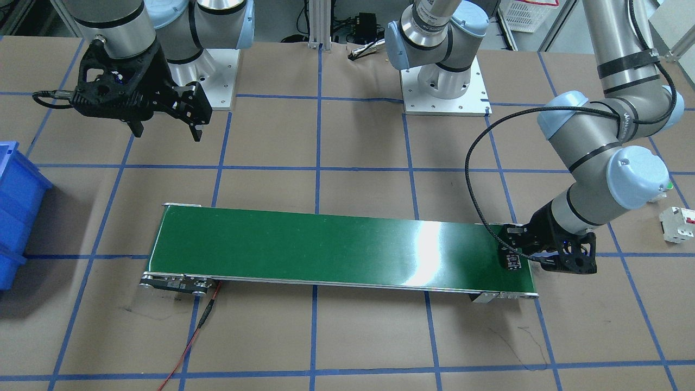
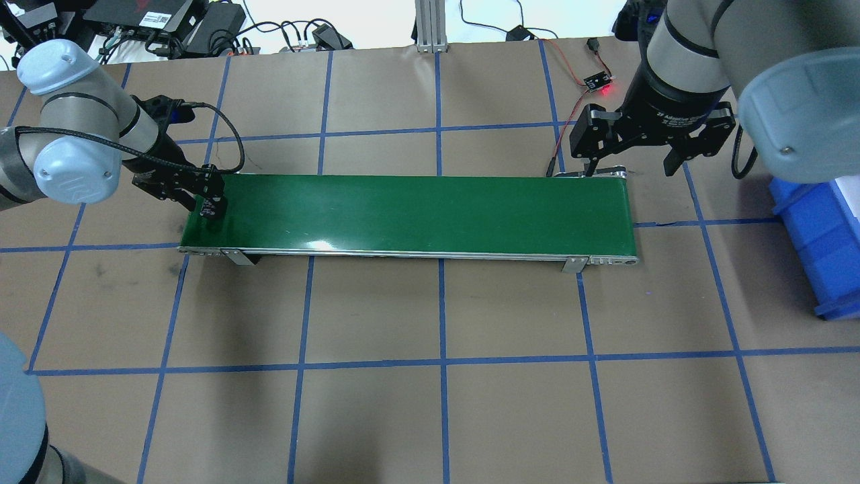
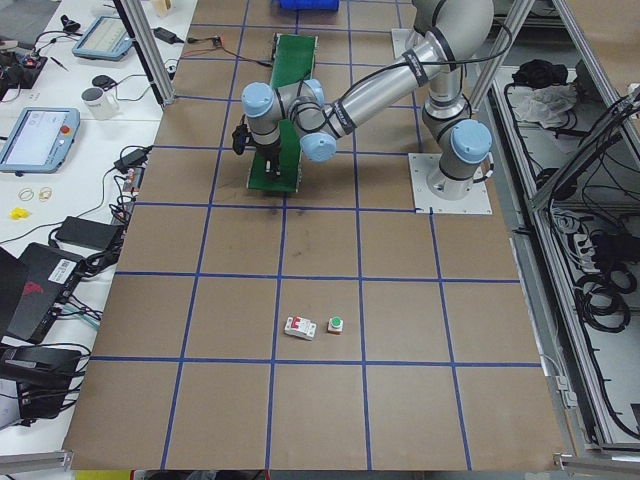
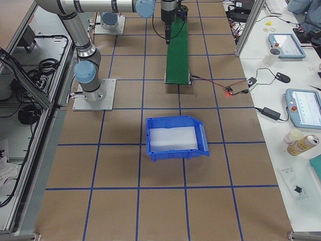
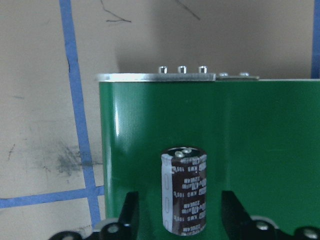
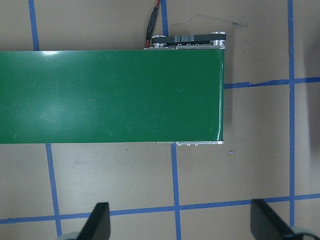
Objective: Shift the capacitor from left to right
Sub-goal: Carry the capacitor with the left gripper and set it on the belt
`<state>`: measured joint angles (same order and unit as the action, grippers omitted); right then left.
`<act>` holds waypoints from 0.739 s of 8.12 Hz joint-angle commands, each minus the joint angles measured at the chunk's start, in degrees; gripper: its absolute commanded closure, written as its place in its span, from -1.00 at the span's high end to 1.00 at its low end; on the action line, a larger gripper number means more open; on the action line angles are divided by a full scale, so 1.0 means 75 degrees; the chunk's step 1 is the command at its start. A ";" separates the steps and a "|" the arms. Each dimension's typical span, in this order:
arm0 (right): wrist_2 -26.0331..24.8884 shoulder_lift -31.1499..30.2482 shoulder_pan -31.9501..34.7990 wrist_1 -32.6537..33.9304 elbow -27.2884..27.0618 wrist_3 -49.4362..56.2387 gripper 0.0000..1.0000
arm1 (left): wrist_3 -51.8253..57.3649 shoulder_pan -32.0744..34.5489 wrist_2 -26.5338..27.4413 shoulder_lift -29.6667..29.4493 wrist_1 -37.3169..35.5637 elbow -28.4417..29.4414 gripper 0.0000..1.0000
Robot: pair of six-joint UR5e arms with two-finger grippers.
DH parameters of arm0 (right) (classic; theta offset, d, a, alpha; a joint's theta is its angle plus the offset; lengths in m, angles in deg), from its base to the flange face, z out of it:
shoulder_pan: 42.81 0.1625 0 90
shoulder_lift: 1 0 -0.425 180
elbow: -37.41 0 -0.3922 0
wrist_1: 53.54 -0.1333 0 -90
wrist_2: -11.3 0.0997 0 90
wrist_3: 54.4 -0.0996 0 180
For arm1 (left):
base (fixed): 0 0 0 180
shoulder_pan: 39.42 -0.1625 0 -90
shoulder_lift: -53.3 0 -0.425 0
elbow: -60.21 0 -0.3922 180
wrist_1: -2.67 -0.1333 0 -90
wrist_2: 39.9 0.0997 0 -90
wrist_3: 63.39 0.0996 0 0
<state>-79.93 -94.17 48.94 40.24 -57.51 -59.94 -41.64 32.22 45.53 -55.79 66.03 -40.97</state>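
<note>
The capacitor, a small dark brown cylinder with pale print, lies on its side on the left end of the green conveyor belt. My left gripper is low over that end, open, with one finger on each side of the capacitor and a small gap on both sides. It also shows in the front view. My right gripper is open and empty, held high near the belt's right end; its wrist view looks down on the belt.
A blue bin sits on the table beyond the belt's right end. A white breaker with a red switch and a green-capped button lie on the table to my far left. A small board with a red light and wires lies behind the belt's right end.
</note>
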 commanded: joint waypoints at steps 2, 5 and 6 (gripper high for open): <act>0.0000 0.0002 0.0000 0.0000 0.0000 0.0000 1.00 | -0.1105 0.0581 0.0012 0.0714 0.0467 0.0026 1.00; 0.0012 0.0025 0.0023 0.0011 -0.0058 -0.0094 1.00 | -0.1107 0.0572 0.0594 0.1710 0.2354 0.0143 1.00; 0.0151 0.0037 0.0035 0.0104 -0.0070 -0.0117 1.00 | -0.1142 0.0572 0.0784 0.1888 0.2810 0.0155 1.00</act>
<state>-79.77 -94.06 49.03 40.34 -57.79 -60.54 -49.84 36.45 48.10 -45.15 80.58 -40.23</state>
